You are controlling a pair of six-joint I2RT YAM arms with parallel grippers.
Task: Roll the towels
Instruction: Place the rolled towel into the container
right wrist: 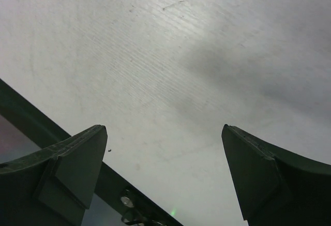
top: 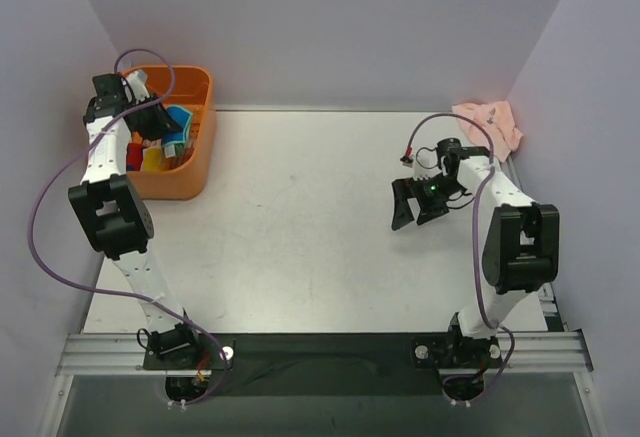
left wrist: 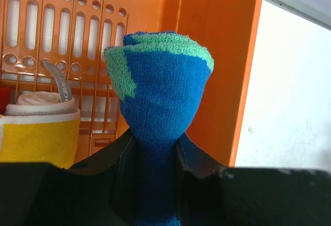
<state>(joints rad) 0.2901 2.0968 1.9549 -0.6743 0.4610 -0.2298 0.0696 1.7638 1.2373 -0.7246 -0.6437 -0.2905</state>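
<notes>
A rolled green and blue towel (left wrist: 158, 89) stands between the jaws of my left gripper (left wrist: 155, 153), which is shut on it inside the orange basket (left wrist: 217, 55). From above, that gripper (top: 160, 122) sits over the basket (top: 200, 97) with the blue towel (top: 178, 122) under it. The pale pink towel (top: 490, 122) lies crumpled at the table's far right corner. My right gripper (top: 417, 205) hovers over the bare table to the left of the pink towel; its fingers (right wrist: 77, 159) stand wide open with nothing between them.
In the basket there are other rolled cloths, among them a yellow and white one (left wrist: 41, 127), with red and yellow ones (top: 150, 155) seen from above. Purple cables loop off both arms. White walls close in the table on three sides.
</notes>
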